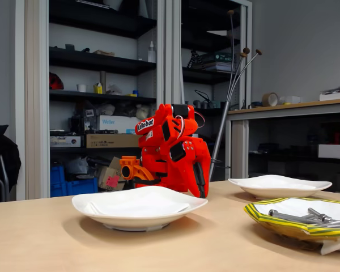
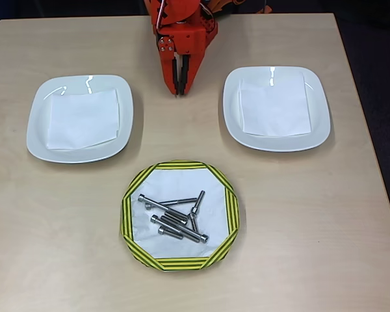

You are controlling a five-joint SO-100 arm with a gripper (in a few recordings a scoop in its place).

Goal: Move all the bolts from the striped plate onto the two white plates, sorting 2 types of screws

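The surface [image 2: 65,260] carries two white plates [image 2: 80,117], [image 2: 276,108], each lined with a paper sheet, and a striped plate [image 2: 179,167] nearer the overhead camera. The hand [image 2: 180,91], fingers closed together and empty, is parked between the white plates, well apart from the striped plate. The bolts [image 2: 175,218] lie heaped and crossing at its centre; judged rigid, light, smooth and prone to roll. A grip across one shaft is advised.

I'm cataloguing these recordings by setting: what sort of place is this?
Probably a workshop or lab: dark open shelves cluttered with boxes and gear, a side workbench, and an orange robot arm on a pale wooden table.
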